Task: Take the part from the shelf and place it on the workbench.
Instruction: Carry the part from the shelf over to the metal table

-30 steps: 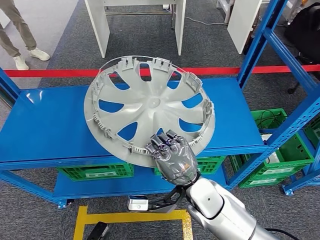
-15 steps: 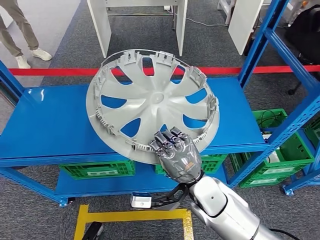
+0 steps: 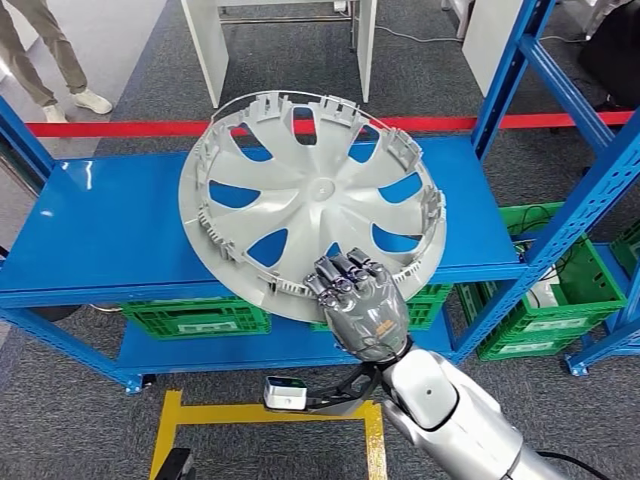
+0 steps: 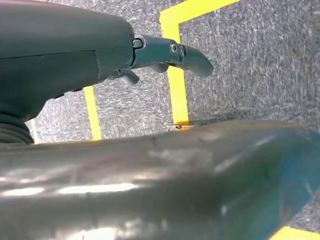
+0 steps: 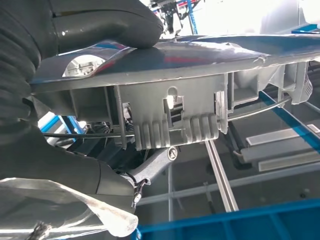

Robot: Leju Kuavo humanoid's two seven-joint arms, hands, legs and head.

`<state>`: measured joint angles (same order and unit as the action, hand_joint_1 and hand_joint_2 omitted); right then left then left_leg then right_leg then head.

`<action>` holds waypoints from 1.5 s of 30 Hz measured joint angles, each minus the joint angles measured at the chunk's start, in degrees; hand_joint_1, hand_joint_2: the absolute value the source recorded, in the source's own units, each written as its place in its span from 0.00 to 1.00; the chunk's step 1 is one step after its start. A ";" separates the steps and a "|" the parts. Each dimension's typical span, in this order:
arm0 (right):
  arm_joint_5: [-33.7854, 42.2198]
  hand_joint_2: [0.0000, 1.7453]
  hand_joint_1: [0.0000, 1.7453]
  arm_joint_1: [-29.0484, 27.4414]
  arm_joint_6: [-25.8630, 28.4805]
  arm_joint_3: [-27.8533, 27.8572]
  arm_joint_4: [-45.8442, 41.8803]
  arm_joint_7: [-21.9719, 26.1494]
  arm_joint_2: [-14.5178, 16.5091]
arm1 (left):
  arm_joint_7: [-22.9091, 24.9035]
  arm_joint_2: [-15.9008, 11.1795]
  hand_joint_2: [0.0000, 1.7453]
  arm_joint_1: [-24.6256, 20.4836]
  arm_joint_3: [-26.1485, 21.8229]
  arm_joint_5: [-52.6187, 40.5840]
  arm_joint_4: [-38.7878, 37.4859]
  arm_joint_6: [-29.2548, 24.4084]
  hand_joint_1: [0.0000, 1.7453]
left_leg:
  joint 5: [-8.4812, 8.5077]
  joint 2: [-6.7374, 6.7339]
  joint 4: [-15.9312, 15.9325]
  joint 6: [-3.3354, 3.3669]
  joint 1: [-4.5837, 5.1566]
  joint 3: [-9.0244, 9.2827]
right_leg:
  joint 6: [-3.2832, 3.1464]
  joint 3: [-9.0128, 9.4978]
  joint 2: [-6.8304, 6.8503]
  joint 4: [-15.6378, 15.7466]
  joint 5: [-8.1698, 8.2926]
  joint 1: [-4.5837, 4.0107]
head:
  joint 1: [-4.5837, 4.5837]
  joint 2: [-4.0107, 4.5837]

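The part is a large grey wheel cover [image 3: 317, 190], hollow side up and tilted, its near rim reaching past the front edge of the blue shelf [image 3: 106, 240]. My right hand [image 3: 361, 305] grips that near rim from below and in front, with dark fingers curled over the edge. In the right wrist view the thumb [image 5: 105, 20] presses on one face of the cover's ribbed rim [image 5: 181, 125] and the fingers lie on the other. My left hand [image 4: 166, 50] hangs over the carpet with fingers stretched out, holding nothing.
Blue shelf posts [image 3: 521, 70] rise at the right. Green crates [image 3: 196, 318] sit under the shelf, with more at the right [image 3: 562, 300]. Red tape [image 3: 113, 128] runs behind the shelf and yellow floor marking [image 3: 264, 412] lies near my feet. A person's legs [image 3: 45, 55] stand at the far left.
The whole picture has shifted a little with the camera. The wheel cover, held in my right hand, has come slightly nearer and to the right, farther past the shelf's front edge.
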<state>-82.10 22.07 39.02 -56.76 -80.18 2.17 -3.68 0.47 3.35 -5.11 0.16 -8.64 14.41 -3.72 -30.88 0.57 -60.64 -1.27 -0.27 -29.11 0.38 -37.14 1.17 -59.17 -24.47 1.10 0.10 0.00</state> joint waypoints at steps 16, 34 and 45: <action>-1.49 1.00 1.00 0.58 0.08 1.87 -2.19 0.89 -1.70 | 0.78 0.28 0.00 -0.80 -3.06 1.41 -0.01 -2.30 0.00 | 7.56 -0.03 3.39 2.82 1.33 -6.64 | 0.30 6.98 -1.51 -1.00 -5.09 -0.82 | -0.39 0.00; -3.20 1.00 1.00 2.28 0.13 1.93 -1.17 -1.96 -1.83 | 3.40 0.68 0.00 -2.04 -4.15 0.88 -0.01 -2.35 0.00 | 0.87 -0.22 3.59 0.74 0.17 1.06 | 0.56 0.31 0.15 1.33 1.16 -0.64 | 0.00 0.00; -3.84 1.00 1.00 1.86 0.15 1.93 -0.76 -2.22 -1.94 | 4.07 1.02 0.00 -1.90 -4.30 0.79 -0.01 -2.66 0.00 | 6.89 -0.40 3.93 3.26 0.73 -5.98 | 1.44 0.27 -1.02 -10.38 -5.74 -0.51 | -0.22 0.00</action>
<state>-85.94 23.92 39.17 -54.82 -80.94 -0.05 -5.62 4.54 4.37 -7.01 -4.13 -7.85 14.40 -6.37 -24.00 0.17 -56.71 2.00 0.46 -35.08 1.83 -36.86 0.15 -69.55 -30.21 0.60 -0.12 0.00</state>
